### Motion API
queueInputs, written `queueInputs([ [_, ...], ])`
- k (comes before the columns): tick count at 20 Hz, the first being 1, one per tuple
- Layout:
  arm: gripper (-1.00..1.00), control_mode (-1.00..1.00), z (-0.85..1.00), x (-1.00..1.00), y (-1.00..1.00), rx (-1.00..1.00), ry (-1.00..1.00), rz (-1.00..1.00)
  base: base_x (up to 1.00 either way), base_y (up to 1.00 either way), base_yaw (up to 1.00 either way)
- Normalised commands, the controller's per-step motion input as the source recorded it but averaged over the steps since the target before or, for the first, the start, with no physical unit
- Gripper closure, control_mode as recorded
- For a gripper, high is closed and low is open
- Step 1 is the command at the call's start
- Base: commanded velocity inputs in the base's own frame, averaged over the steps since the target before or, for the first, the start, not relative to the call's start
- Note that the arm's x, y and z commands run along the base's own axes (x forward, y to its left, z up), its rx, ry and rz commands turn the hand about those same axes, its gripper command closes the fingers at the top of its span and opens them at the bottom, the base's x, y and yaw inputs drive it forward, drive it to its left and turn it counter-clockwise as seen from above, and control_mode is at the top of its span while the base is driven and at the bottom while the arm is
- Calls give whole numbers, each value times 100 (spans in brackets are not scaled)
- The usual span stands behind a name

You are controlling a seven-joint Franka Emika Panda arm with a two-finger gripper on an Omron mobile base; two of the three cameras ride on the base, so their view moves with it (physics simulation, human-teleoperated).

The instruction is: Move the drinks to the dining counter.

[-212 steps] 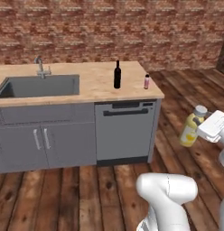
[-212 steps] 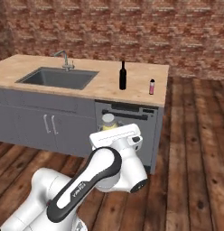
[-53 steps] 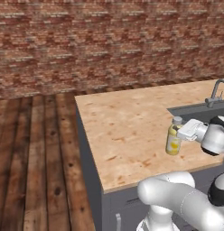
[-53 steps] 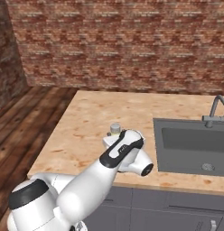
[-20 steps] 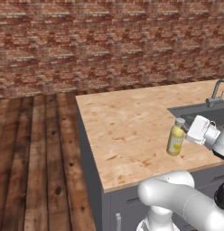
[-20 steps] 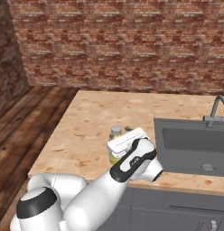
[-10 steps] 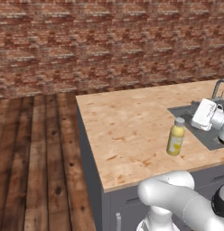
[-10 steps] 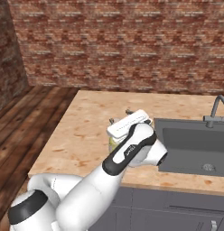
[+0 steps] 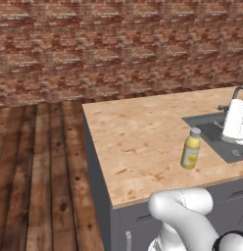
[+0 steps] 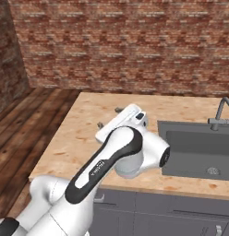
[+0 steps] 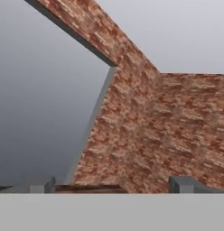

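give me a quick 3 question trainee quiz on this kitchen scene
1. True or false: the yellow bottle with a pale cap stands upright on the light wood dining counter.
2. In the left base view, the bottle stands: A) inside the inset grey sink, B) on the counter beside it, C) on the floor.
3. Is the gripper open or shut?

Key: 1 true; 2 B; 3 open, holding nothing.
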Motion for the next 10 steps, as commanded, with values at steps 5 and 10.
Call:
queueInputs([
  [5, -100, -100, 44, -97, 57, -21, -14, 0, 0, 0, 0],
  [10, -100, -100, 43, -85, 57, -18, -12, 0, 0, 0, 0],
])
